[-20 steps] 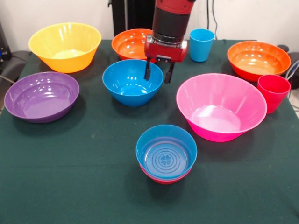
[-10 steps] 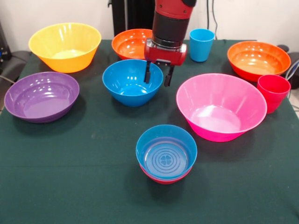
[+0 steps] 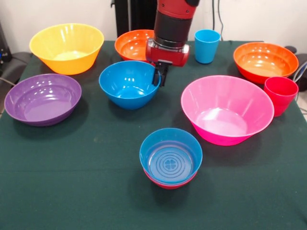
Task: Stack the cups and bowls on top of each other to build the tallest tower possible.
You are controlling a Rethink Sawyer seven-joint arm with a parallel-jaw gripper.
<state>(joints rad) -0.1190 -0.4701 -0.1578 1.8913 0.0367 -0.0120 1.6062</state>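
Gripper (image 3: 159, 76) clamps the blue bowl (image 3: 128, 84) by its rim.
The bowl stands on the table (image 3: 72, 167), behind the small stack (image 3: 170, 158).

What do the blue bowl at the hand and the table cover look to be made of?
The blue bowl looks like thin moulded plastic, glossy: bright highlights run across its inner wall, and its colour is even throughout. The table cover looks like dark green cloth, matt, with no shine and a soft, slightly creased surface; it could be felt, though the weave cannot be made out.

Glossy plastic bowls (image 3: 225, 109) & cups (image 3: 206, 45); matt green cloth tabletop (image 3: 72, 182)
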